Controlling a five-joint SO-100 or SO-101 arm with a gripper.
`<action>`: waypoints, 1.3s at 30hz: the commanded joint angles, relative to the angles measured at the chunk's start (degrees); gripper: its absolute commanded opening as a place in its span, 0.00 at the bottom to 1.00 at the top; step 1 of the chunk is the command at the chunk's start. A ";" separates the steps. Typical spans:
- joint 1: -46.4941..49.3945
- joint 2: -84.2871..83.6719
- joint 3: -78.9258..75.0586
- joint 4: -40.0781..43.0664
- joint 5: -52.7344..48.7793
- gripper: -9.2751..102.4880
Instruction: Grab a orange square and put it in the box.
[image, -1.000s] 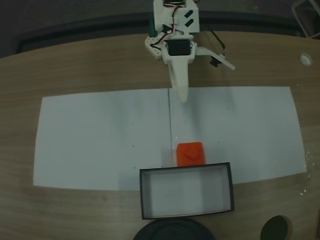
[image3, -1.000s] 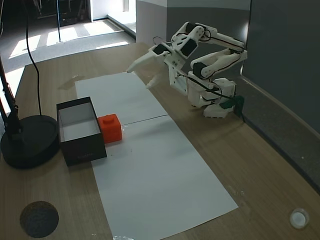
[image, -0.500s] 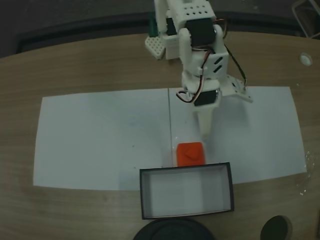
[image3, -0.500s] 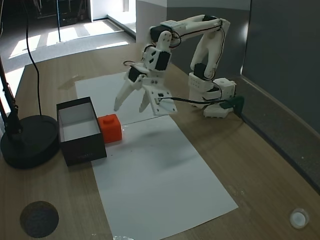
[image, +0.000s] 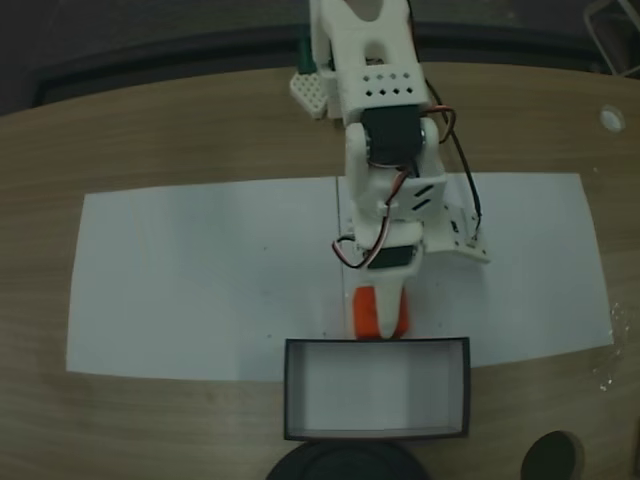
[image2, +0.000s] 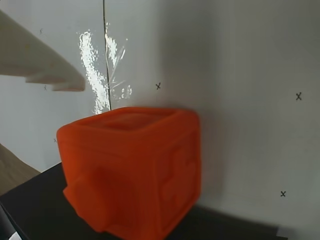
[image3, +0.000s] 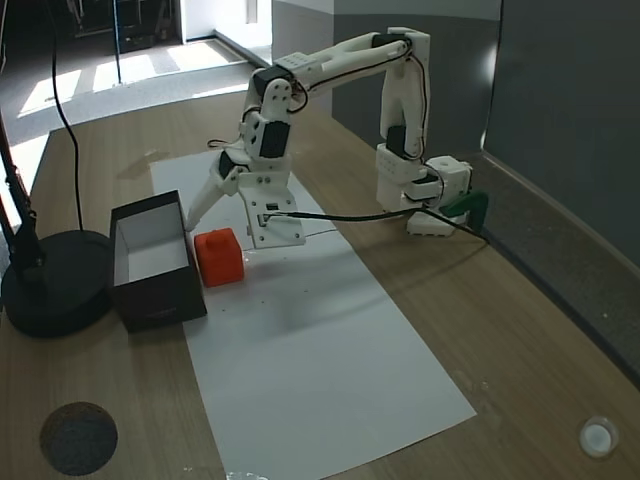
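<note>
The orange square (image: 366, 312) lies on white paper, touching the box's (image: 376, 346) black wall on the arm's side. My gripper (image: 420, 292) is low over the block and open. One white finger (image: 388, 300) crosses the block's top and the other jaw is spread out to my left. In a fixed view from the side, the gripper (image3: 230, 232) hangs just above the orange square (image3: 220, 257), with the long finger (image3: 200, 205) pointing down towards the box (image3: 160, 300). The wrist view has the orange square (image2: 135, 170) close up, a white finger (image2: 40, 65) at upper left and the box's wall (image2: 35, 215) below.
White paper sheets (image: 200, 290) cover the wooden table. A round black base (image3: 55, 290) stands right behind the box, with a thin stem rising from it. A dark disc (image3: 78, 437) and a small white cap (image3: 597, 436) lie near the table's edges.
The arm unfolded from its base and reached down across the paper to the orange square. The box shifted slightly and turned a little.
</note>
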 joint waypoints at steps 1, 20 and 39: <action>0.70 0.26 -4.48 -0.53 -1.05 0.41; 0.09 -6.15 -6.77 -0.09 -1.41 0.10; 0.18 4.22 -47.46 17.84 -1.41 0.13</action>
